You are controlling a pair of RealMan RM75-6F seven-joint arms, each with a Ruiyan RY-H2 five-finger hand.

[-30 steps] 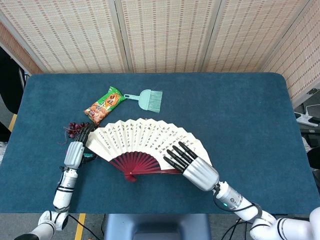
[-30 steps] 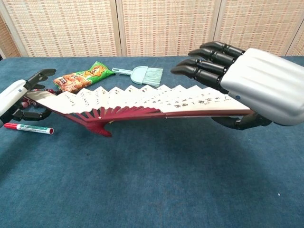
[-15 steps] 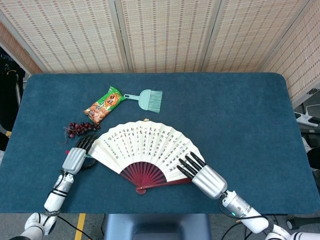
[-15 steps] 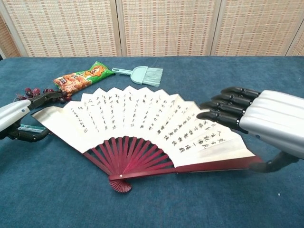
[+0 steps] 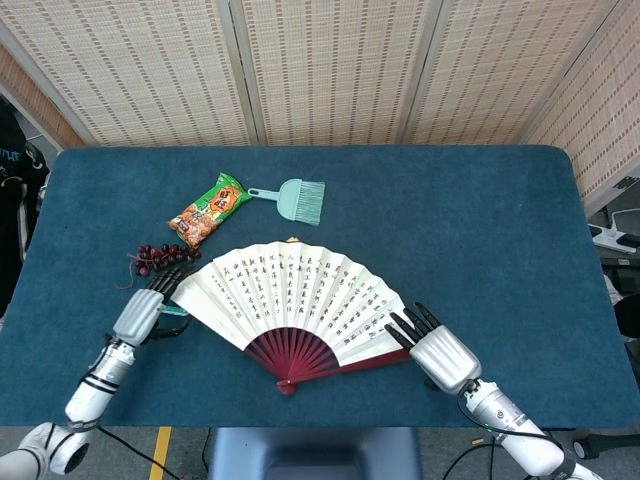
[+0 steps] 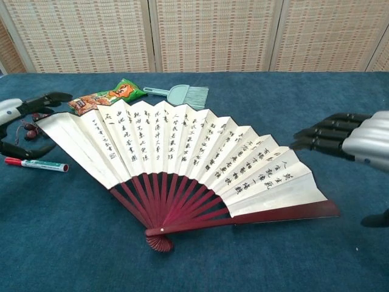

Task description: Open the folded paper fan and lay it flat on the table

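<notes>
Fan point(image 5: 295, 300) is spread out flat on the table point(image 5: 480, 220). Left hand point(image 5: 140, 315) sits at its left edge, fingers apart, holding nothing. Right hand point(image 5: 440, 355) is just off the right edge, fingers straight, also empty.

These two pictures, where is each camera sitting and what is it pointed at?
Head view: high up, looking steeply down on the table; both forearms show, left hand and right hand.
Chest view: low, looking across the table toward the wall screens; only parts of the left hand and right hand show.
Shared: open fan, snack bag, brush.
</notes>
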